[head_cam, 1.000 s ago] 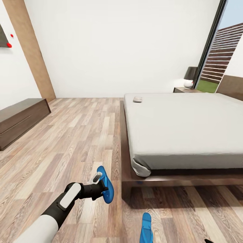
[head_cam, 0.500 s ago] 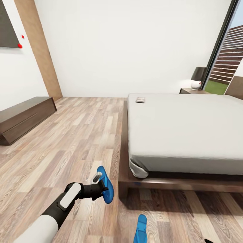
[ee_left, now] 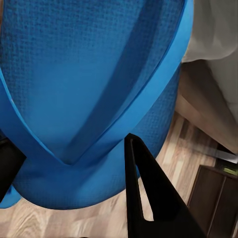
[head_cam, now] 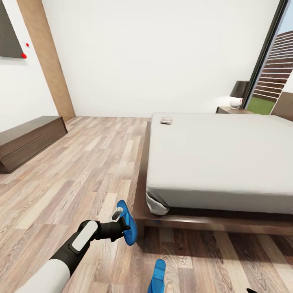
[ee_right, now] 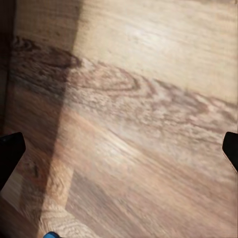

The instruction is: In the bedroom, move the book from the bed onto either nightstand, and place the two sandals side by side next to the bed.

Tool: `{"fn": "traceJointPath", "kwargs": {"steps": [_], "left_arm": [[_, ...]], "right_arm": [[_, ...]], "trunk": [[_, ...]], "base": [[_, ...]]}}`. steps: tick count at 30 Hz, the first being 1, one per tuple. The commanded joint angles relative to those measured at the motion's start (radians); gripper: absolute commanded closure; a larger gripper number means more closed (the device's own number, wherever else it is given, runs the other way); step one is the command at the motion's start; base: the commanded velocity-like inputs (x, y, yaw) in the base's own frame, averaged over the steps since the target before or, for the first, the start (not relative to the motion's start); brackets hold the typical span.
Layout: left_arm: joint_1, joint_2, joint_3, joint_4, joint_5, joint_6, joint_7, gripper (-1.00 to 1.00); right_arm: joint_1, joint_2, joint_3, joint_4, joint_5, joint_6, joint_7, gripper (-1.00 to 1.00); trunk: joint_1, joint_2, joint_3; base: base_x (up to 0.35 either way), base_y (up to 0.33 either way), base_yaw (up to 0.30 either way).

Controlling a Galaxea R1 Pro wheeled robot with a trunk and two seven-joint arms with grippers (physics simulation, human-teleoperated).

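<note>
My left gripper (head_cam: 121, 225) is shut on one bright blue sandal (head_cam: 128, 223), held above the wood floor just off the bed's near corner. Up close, that sandal (ee_left: 89, 94) and its strap sit between the dark fingers (ee_left: 148, 203). The other sandal (head_cam: 158, 276) lies on the floor nearer to me, and a sliver of it (ee_right: 50, 234) shows in the right wrist view. The book (head_cam: 166, 120) rests on the far corner of the bed (head_cam: 219, 158). A nightstand (head_cam: 229, 110) stands beyond the bed. My right gripper (ee_right: 119, 148) hangs open over bare floor.
A long low dark cabinet (head_cam: 28, 140) runs along the left wall. A lamp (head_cam: 238, 92) stands on the nightstand, with a tall window (head_cam: 272, 69) at the right. Open plank floor (head_cam: 81, 171) stretches between cabinet and bed.
The whole view has shifted, so the camera moved: bed and floor sandal now sit further left in the picture. My left arm keeps the same pose, still holding the sandal.
</note>
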State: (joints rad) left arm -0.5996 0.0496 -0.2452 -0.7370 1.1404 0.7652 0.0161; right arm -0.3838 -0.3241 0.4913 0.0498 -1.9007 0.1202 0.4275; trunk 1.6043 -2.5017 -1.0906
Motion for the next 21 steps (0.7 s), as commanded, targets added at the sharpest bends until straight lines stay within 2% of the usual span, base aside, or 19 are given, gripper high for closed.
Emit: {"fn": "traceJointPath", "kwargs": {"steps": [1, 21], "left_arm": [[-0.001, 0.001, -0.003, -0.001, 0.002, 0.001, 0.004, 1.0], [-0.001, 0.006, -0.001, 0.021, 0.003, -0.001, 0.007, 1.0]], "right_arm": [[-0.001, 0.0, 0.007, 0.004, -0.011, 0.007, 0.007, -1.0], [-0.001, 0.0, 0.007, 0.004, -0.009, 0.009, 0.001, -1.0]], "trunk": [[0.0, 0.0, -0.001], [0.0, 0.0, -0.001]], "base": [[0.0, -0.192, 0.149], [0.0, -0.019, 0.018]]}}
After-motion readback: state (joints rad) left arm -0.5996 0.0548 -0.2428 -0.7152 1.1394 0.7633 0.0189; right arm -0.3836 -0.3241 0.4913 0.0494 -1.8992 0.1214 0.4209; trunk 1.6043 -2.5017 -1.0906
